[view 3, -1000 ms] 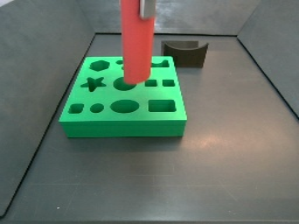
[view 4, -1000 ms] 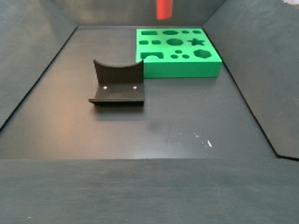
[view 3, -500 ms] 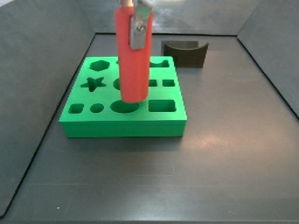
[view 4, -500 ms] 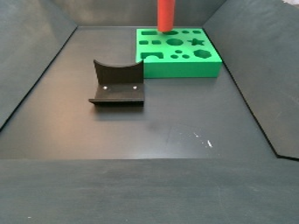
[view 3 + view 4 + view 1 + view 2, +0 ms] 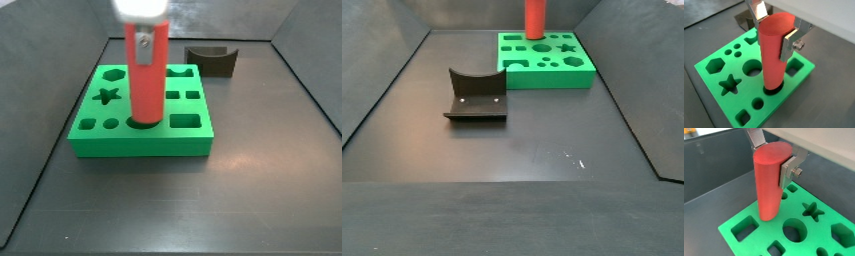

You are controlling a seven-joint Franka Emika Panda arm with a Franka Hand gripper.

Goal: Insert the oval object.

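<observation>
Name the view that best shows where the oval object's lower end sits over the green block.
A wrist view: the oval object, in the gripper, is just above a hole in the green block. Side views show it smaller.

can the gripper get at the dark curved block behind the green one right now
Probably not yet: the gripper is shut on the oval object, whose tip sits at a hole in the green block. The dark curved block itself stands uncovered.

Hand [image 5: 775,31] gripping oval object [image 5: 774,55], tip just above green block [image 5: 714,70].
</observation>
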